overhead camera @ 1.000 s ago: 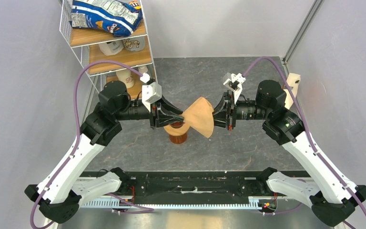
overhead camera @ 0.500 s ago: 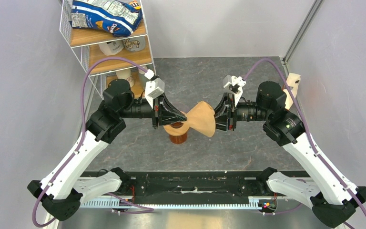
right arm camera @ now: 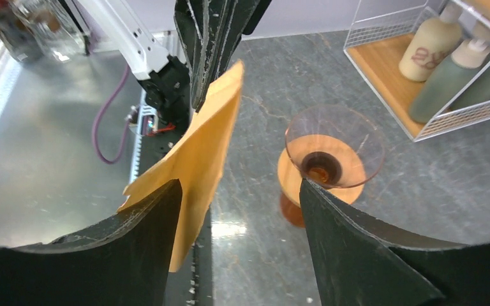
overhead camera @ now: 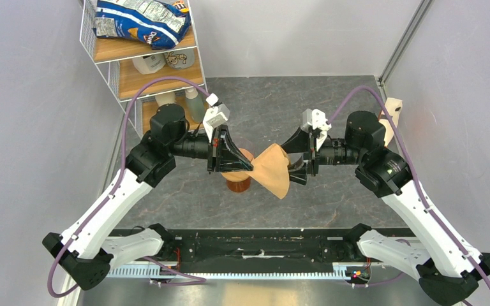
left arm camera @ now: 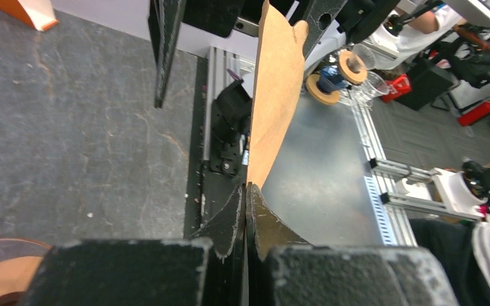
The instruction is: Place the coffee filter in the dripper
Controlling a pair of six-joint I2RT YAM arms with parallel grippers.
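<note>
Tan paper, thin and feather-light: the filter [overhead camera: 273, 169] will flex, crease or tear under a hard pinch, and it can swing or twist when carried. It is best taken at a flat edge or the folded point, with a light squeeze, leaving the mouth free to open into the dripper [right arm camera: 319, 167].

The left gripper [left arm camera: 245, 191] is closed tight on the filter's narrow point. The sheet stands edge-on from its fingertips in the wrist view. The right gripper [overhead camera: 293, 162] has its jaws spread wide, with the filter's far edge between them. I cannot tell whether it touches either finger.

The filter hangs in the air between the two grippers, above the table [overhead camera: 332, 102], to the right of the dripper and not over its centre.

A second ago the roles were reversed: the right gripper pinched the filter while the left jaws stood partly apart at its point. Since then the left has clamped, the right has let go, and the left arm has swung further in over the dripper. The filter has turned and sits a little lower.
</note>
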